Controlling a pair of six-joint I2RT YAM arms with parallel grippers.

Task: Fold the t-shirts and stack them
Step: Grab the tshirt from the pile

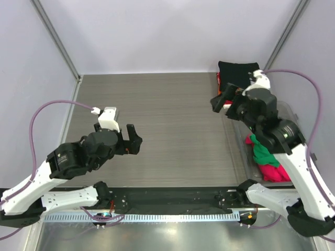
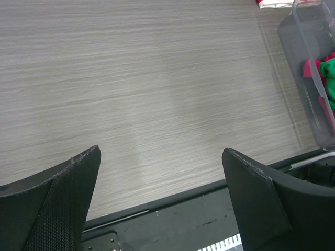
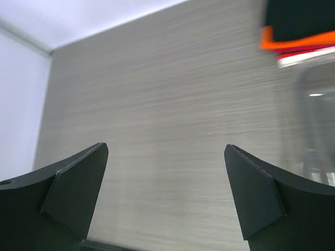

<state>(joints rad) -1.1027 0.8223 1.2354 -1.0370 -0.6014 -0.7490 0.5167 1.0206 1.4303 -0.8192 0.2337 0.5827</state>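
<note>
Left gripper (image 2: 161,151) hangs with jaws spread wide and holding nothing, high over the grey wood-grain table (image 1: 172,115) near its front edge. Right gripper (image 3: 166,147) is likewise spread and holding nothing, held above the table's right side, just beside the clear bin (image 1: 287,111). A folded stack sits in the far right corner just behind the bin, black shirt (image 1: 236,72) on top with the edges of an orange shirt (image 3: 269,39) and a red shirt (image 3: 314,50) showing under it. A green shirt (image 1: 259,149) and a pink shirt (image 1: 272,172) lie crumpled together inside the bin.
</note>
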